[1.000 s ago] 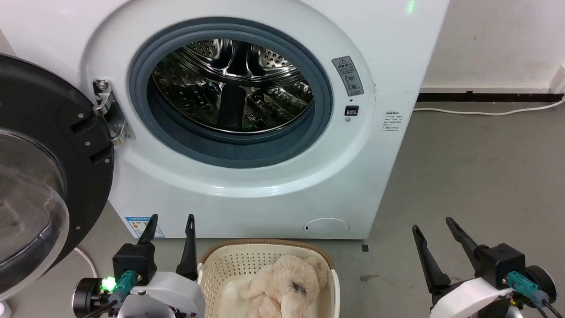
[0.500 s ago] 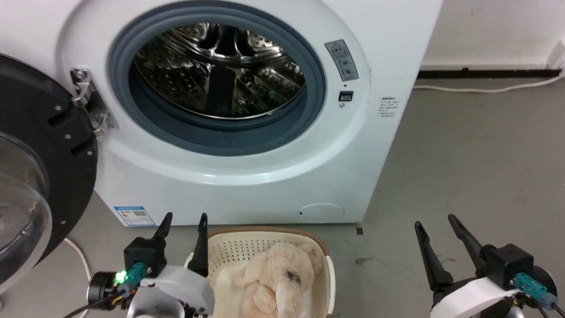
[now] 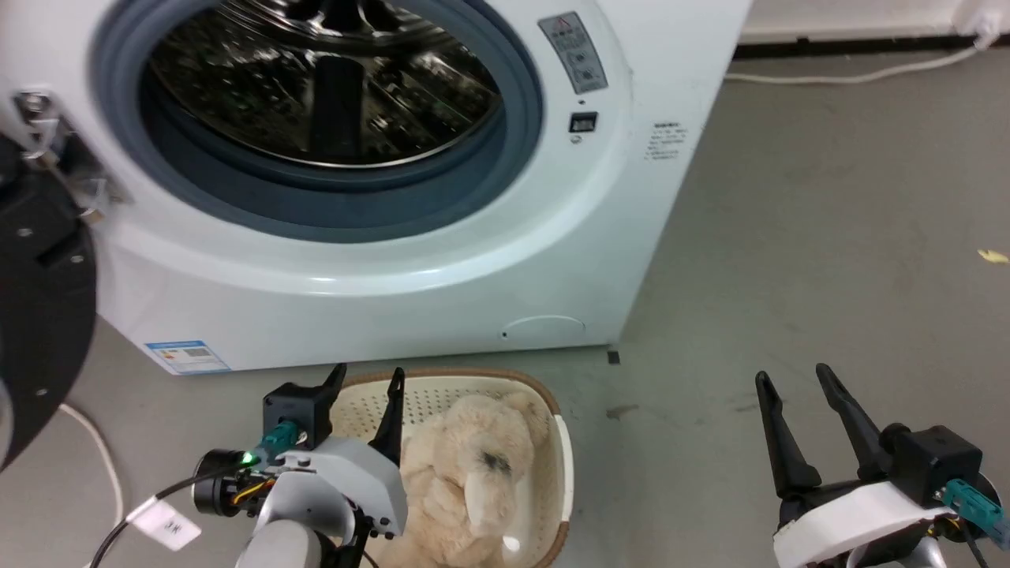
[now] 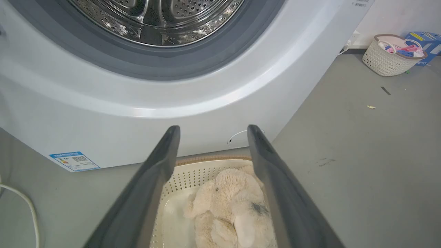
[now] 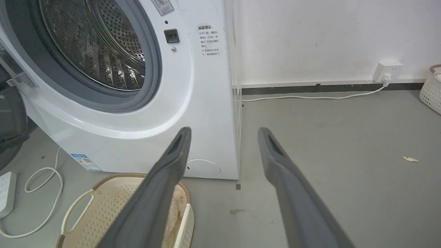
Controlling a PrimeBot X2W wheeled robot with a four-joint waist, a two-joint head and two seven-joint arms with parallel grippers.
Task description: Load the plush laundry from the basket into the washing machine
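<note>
Your left gripper [image 3: 368,371] hangs at the rear left corner of the basket [image 3: 562,465], fingers apart and holding nothing. The plush laundry [image 3: 465,465] lies in the basket, just right of those fingers and lower, with its dark spot facing up. Your right gripper [image 3: 792,373] is likewise spread and empty, over the floor [image 3: 828,237], well apart from the basket. The basket stands just before the washing machine [image 3: 442,268], whose door [image 3: 39,315] is open. The left wrist view adds a second basket [image 4: 389,58] holding coloured items. The right wrist view adds a wall socket [image 5: 387,69] and a white cable [image 5: 310,97].
</note>
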